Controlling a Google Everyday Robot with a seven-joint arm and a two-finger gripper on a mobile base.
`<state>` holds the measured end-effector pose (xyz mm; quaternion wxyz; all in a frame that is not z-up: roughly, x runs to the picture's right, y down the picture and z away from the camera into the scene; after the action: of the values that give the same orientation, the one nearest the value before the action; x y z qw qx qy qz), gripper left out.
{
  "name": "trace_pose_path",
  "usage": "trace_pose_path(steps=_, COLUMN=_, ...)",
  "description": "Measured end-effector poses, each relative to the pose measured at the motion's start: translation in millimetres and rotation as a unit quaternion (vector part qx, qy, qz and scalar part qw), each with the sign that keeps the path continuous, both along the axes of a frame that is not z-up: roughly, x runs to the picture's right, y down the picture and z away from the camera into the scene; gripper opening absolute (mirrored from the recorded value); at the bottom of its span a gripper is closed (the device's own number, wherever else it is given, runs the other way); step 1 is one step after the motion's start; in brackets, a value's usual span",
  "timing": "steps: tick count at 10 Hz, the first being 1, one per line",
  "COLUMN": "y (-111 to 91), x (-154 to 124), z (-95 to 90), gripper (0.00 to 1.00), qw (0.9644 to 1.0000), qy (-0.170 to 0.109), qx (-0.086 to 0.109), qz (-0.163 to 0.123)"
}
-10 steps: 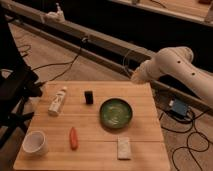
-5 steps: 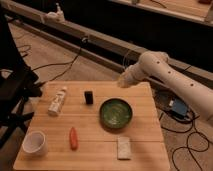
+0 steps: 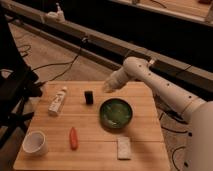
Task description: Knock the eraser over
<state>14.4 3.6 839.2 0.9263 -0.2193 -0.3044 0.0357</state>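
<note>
The eraser [image 3: 89, 96] is a small black block standing upright on the wooden table [image 3: 145, 125], left of the green bowl [image 3: 116, 113]. My gripper [image 3: 106, 87] hangs at the end of the white arm, above the table's far edge, a short way right of the eraser and just beyond the bowl. It is apart from the eraser.
A white bottle [image 3: 57, 100] lies at the left of the table. A white cup [image 3: 35, 143] stands at the front left, an orange carrot-like piece [image 3: 73, 138] beside it. A pale rectangular pad [image 3: 123, 147] lies at the front. Cables run on the floor behind.
The arm has swung left and down, bringing the gripper from above the far right part of the table to near the eraser. The objects on the table have not moved.
</note>
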Motion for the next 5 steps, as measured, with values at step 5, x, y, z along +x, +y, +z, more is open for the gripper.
trace_pose_path(steps=5, y=7.7, x=-2.2, z=13.9, gripper=0.00, qw=1.0000, qy=0.003, qx=-0.007, qz=-0.004)
